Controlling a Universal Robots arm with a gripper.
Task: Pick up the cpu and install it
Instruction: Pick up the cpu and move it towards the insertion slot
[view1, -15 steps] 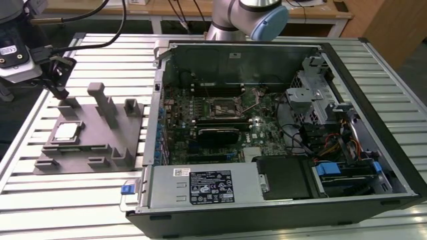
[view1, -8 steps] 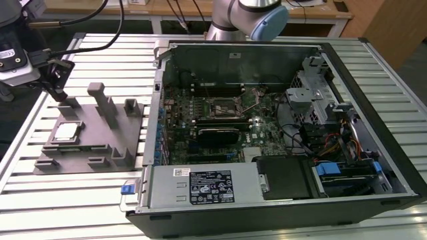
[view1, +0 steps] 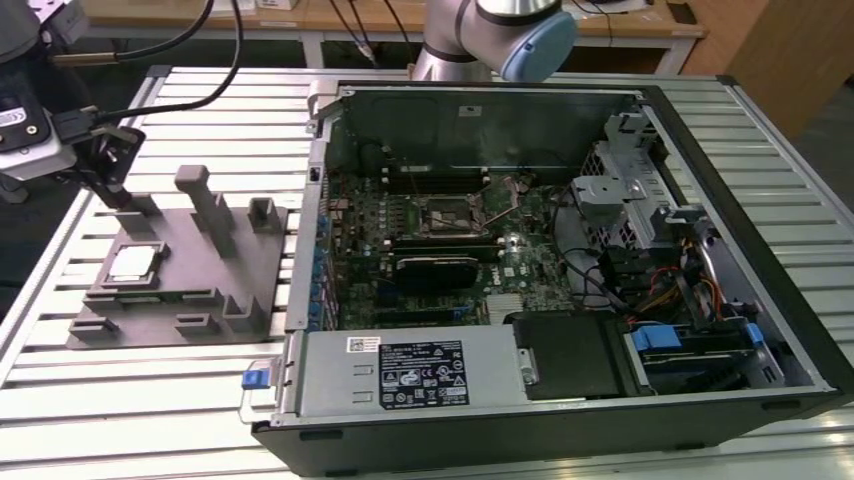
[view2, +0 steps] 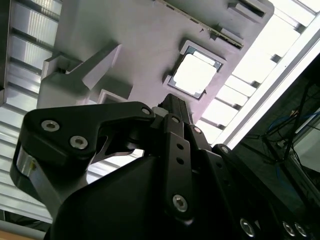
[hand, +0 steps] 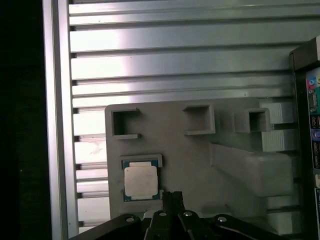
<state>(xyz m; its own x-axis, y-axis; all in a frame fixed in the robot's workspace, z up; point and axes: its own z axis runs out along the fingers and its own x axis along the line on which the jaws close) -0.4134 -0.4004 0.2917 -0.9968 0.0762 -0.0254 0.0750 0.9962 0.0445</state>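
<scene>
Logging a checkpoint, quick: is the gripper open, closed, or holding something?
Gripper: closed, holding nothing; the small flat square silvery-topped cpu lies in the grey plastic fixture.

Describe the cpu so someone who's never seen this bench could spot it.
On the exterior view's left, beside the open black computer case, a grey plastic fixture plate lies on the slatted metal table. In a square recess of it sits the cpu, a small flat chip: the only shiny silvery-white thing among matte grey blocks.

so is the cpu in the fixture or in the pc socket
In the fixture: the cpu lies flat in one of its recesses, outside the computer case, the gripper nearby.
</scene>
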